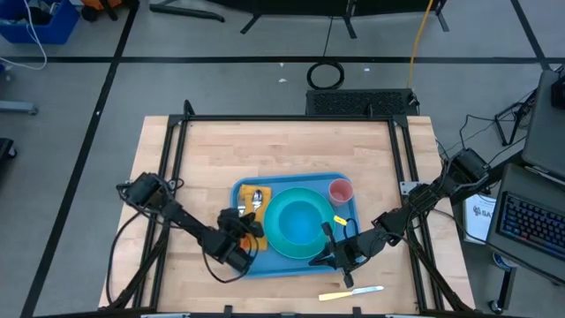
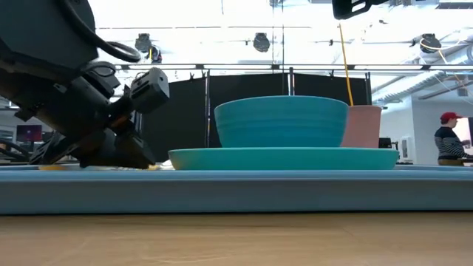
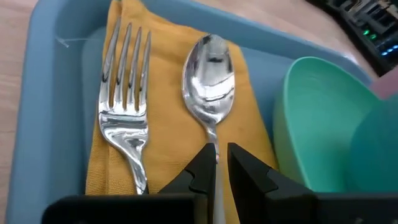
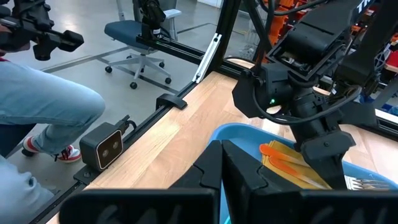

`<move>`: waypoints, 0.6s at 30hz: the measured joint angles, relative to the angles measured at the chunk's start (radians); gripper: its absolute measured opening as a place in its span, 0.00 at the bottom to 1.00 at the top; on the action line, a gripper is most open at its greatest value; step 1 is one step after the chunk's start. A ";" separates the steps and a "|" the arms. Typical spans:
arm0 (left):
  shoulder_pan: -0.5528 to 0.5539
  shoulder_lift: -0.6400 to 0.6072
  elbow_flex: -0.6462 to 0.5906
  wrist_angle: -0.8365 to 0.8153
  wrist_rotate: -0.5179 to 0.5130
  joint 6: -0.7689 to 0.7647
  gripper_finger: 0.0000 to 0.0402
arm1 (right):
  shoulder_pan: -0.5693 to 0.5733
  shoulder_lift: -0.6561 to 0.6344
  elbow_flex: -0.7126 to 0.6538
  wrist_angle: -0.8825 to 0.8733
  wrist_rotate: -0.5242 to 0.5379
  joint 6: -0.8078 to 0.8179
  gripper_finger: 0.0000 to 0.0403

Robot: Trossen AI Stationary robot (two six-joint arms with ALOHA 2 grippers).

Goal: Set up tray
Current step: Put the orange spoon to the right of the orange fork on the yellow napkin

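Left gripper (image 3: 217, 163) is seen low over the napkin (image 3: 168, 118) at the left end of the tray (image 1: 252, 267). Its fingers (image 3: 200, 169) are parted only a little, with the spoon (image 3: 208, 81) handle running in the narrow gap between them; whether the handle is pressed or merely straddled cannot be told. A fork (image 3: 124, 106) is laid just beside the spoon on the same napkin, tines pointing the same way as the spoon's bowl.

Right gripper (image 1: 344, 256) is held at the tray's lower right edge in the high view, fingers (image 4: 205, 171) clenched shut on nothing.

The tray is placed centre-low on the wooden surface (image 1: 282, 150). A teal plate (image 1: 296, 225) with a teal bowl (image 2: 281, 120) on it fills the tray's middle; a pink cup (image 1: 341, 190) stands in the upper right corner. The plate rim lies close beside the napkin, so little room is left there. A knife with a yellow handle (image 1: 351, 292) lies on the surface below the tray, near the front edge. Bare surface is left above and to both sides of the tray.
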 joint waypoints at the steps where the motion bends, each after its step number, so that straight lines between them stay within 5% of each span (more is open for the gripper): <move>1: -0.004 -0.002 0.000 -0.001 -0.010 0.001 0.11 | 0.000 0.000 0.000 0.000 0.000 0.000 0.00; 13: -0.067 -0.029 0.000 -0.047 -0.162 0.009 0.11 | 0.000 0.000 0.000 0.000 0.000 0.000 0.00; 18: -0.114 -0.098 0.000 -0.042 -0.182 0.200 0.11 | 0.000 0.000 0.000 0.019 0.000 0.025 0.00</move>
